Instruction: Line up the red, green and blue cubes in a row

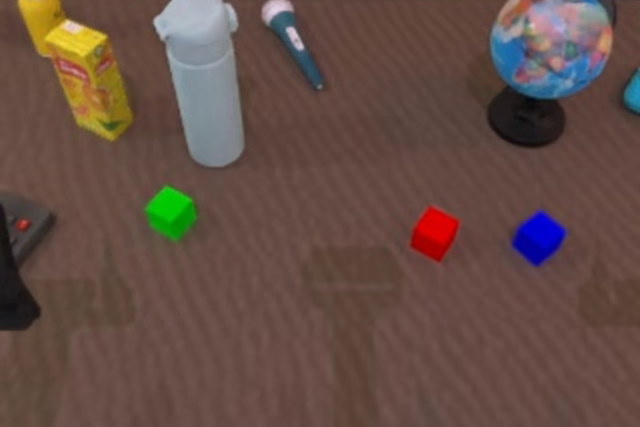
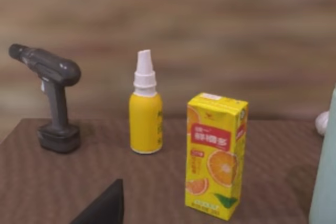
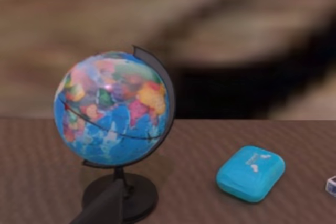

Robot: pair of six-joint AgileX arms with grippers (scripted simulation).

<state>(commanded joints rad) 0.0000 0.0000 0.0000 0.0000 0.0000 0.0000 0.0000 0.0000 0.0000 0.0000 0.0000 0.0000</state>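
Observation:
Three small cubes lie apart on the brown table in the top view. The green cube (image 1: 171,212) is at the left, just in front of the pale bottle. The red cube (image 1: 435,233) is right of centre, and the blue cube (image 1: 538,238) lies a short way to its right. No cube appears in either wrist view. Only a dark edge of my left gripper (image 2: 105,208) shows, facing the juice carton at the back left. My right gripper (image 3: 107,205) shows likewise, facing the globe at the back right. Neither arm is near a cube.
Along the back stand a yellow spray bottle (image 1: 35,2), a yellow juice carton (image 1: 92,79), a pale bottle (image 1: 203,77), a microphone (image 1: 293,42) and a globe (image 1: 548,52). A grey drill (image 1: 20,222) sits at the left edge. A turquoise case (image 3: 251,173) lies right of the globe.

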